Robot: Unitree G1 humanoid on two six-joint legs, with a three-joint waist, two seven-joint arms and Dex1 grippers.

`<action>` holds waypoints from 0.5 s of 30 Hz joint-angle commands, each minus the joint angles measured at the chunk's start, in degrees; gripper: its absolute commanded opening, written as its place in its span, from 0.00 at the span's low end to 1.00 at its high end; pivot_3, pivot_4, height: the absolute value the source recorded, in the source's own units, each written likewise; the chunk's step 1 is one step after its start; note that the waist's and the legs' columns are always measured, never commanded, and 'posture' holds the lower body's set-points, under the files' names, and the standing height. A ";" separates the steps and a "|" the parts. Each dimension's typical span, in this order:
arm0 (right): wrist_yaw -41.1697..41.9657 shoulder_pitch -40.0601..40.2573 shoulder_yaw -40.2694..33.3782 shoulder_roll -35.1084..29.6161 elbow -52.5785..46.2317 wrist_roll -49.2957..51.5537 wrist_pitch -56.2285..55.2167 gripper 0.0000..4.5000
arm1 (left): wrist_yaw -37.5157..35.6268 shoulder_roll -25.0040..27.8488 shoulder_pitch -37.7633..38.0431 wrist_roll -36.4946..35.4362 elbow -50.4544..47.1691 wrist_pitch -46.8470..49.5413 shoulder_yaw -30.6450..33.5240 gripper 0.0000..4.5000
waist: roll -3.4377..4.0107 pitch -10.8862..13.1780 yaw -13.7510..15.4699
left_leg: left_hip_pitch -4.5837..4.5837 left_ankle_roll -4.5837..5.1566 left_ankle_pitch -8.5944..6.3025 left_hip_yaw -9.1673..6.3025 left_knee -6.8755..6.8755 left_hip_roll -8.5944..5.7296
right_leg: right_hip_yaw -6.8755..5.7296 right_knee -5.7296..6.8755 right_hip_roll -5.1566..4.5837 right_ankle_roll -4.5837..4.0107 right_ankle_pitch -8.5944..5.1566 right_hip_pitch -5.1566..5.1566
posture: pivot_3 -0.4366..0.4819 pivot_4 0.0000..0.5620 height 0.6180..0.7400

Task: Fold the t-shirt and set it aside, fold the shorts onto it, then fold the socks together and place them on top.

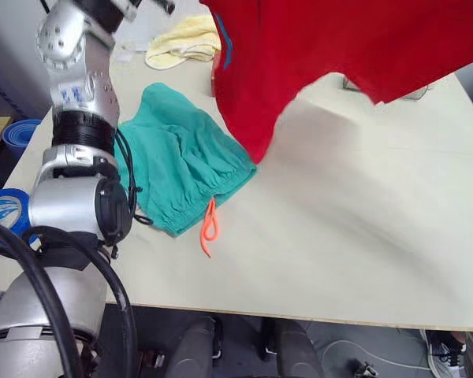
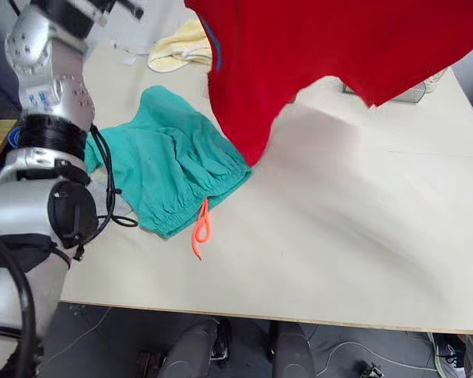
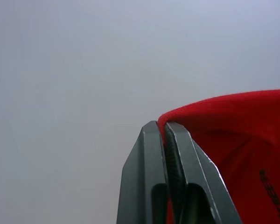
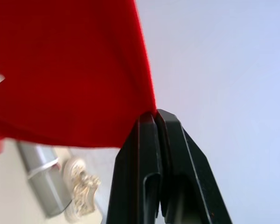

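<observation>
Wrist views: grippers' pinch on t-shirt (image 3: 233, 140)

No text, label, brand, number or sign could be read anywhere. The bright red cotton t-shirt (image 3: 233, 140) carried a small dark print, seen in the left wrist view near the cloth's lower edge, but its characters were too blurred and cut off to make out. A small blue marking stood on the silver metal arm segment (image 1: 79, 87) just left of the teal-green fabric shorts (image 1: 181, 157), and it was likewise illegible.
</observation>
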 commanded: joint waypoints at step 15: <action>27.52 59.04 -11.16 1.59 -16.46 23.08 6.29 0.00 | -24.69 17.70 66.22 -10.77 -65.94 26.89 -13.04 0.00 | 0.55 0.21 -1.60 | 1.08 -0.12 -0.57 -0.29 0.37 0.13 | 0.70 -0.29 -0.72 -0.15 0.35 1.19 | 0.48 0.27 1.00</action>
